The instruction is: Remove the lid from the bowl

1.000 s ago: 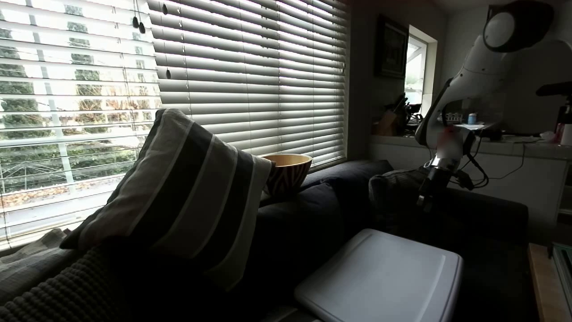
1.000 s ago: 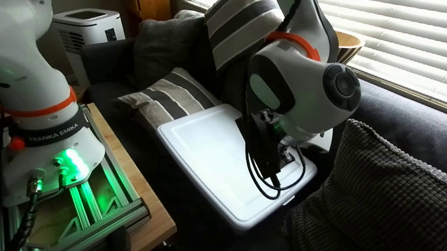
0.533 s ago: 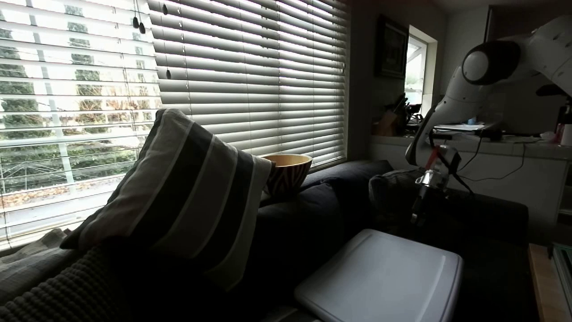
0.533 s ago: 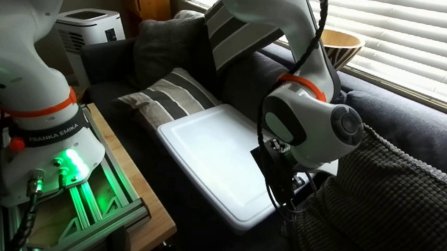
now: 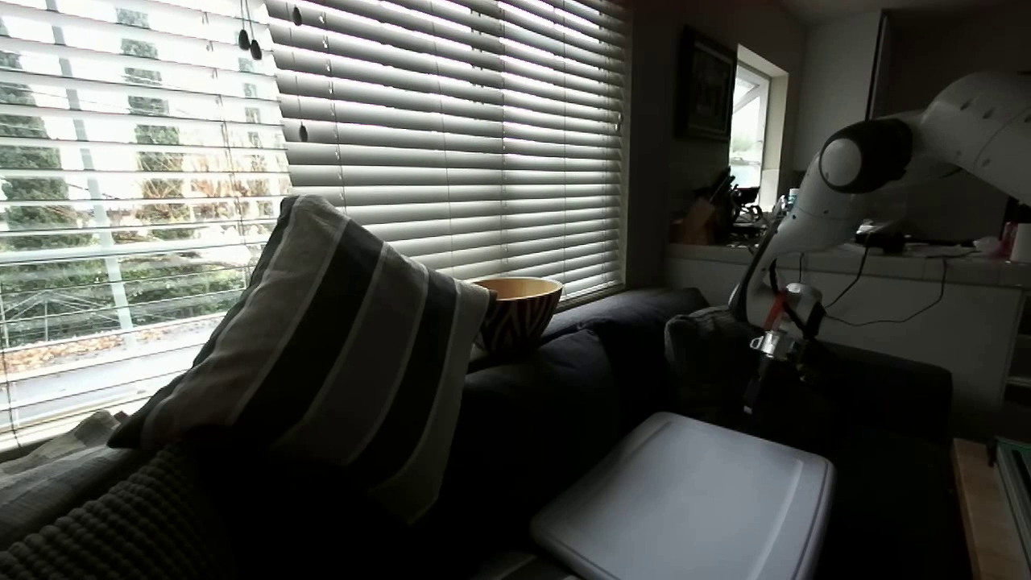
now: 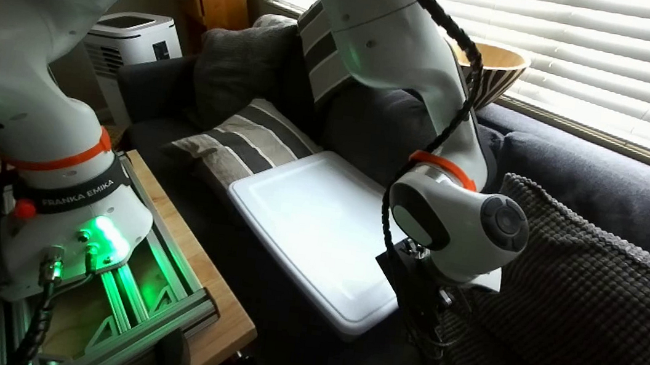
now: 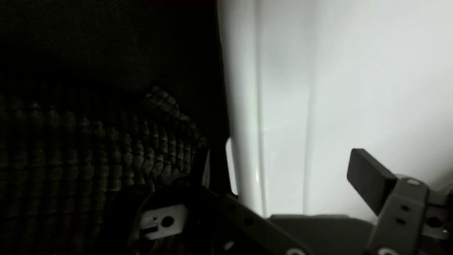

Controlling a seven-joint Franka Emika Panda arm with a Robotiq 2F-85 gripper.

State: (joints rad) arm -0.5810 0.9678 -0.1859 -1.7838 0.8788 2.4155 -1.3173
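The large white lid [image 5: 693,499] lies flat on the sofa in both exterior views [image 6: 313,230]. The tub-like bowl under it is hidden by the lid. In the wrist view the lid's rounded edge [image 7: 244,106] runs between my fingers, with a small white tab [image 7: 231,166] showing under it. My gripper [image 7: 281,166] is open and holds nothing. One finger [image 7: 206,168] is over the dark gap outside the edge; the other finger [image 7: 371,180] is over the lid's top. I cannot tell whether they touch. The gripper [image 5: 753,403] shows darkly beyond the lid.
A dark ribbed pillow [image 6: 571,299] leans close beside the gripper and shows in the wrist view [image 7: 106,152]. A striped pillow [image 6: 268,138] lies at the lid's far end. A round patterned vessel [image 5: 523,318] stands on the sofa back. The robot base [image 6: 84,227] sits on a wooden table.
My arm has come down and outward over the lid, toward the lid's end by the ribbed pillow. The lid has not moved.
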